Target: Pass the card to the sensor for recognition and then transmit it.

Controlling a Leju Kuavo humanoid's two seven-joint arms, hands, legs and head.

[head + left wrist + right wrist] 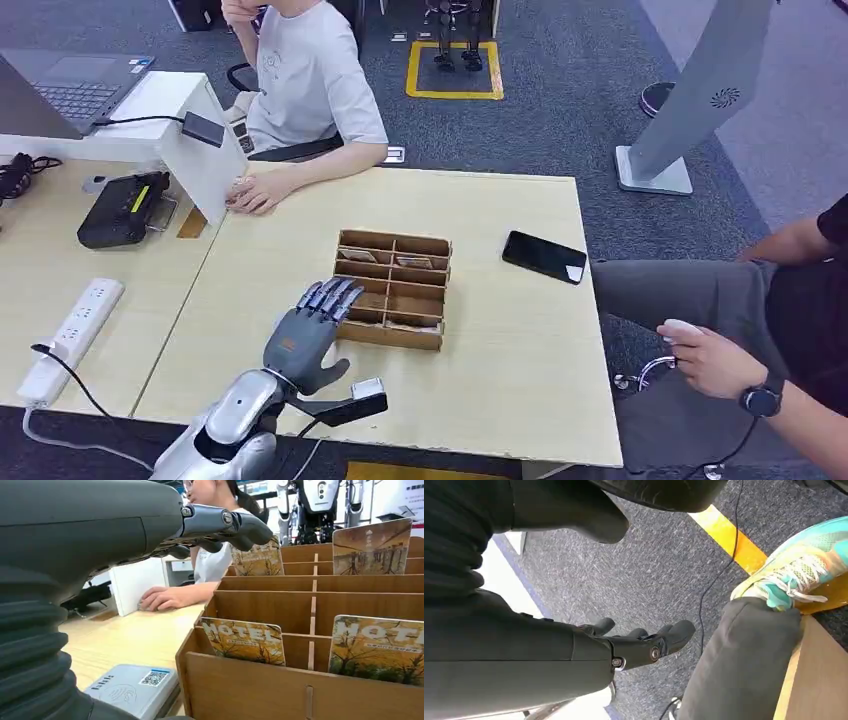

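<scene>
A wooden card box (pixel 392 288) with several compartments stands mid-table and holds hotel cards (pixel 412 262). Up close in the left wrist view the box (pixel 300 595) shows cards upright in its slots, two in the near row (pixel 245 640) and two at the back (pixel 372 547). My left hand (pixel 312 330) hovers at the box's near-left corner, fingers (pixel 225 522) stretched out over it, holding nothing. A grey card sensor (pixel 132 687) with a QR label lies on the table beside the box, under that hand. My right hand (pixel 639 642) hangs over the carpet, empty, fingers loosely apart.
A black phone (pixel 545 257) lies right of the box. A seated person rests a hand (pixel 262 192) on the table's far left; another person's hand (pixel 705 360) is off the right edge. A power strip (pixel 70 335), black device (pixel 125 208) and laptop (pixel 60 90) occupy the left desk.
</scene>
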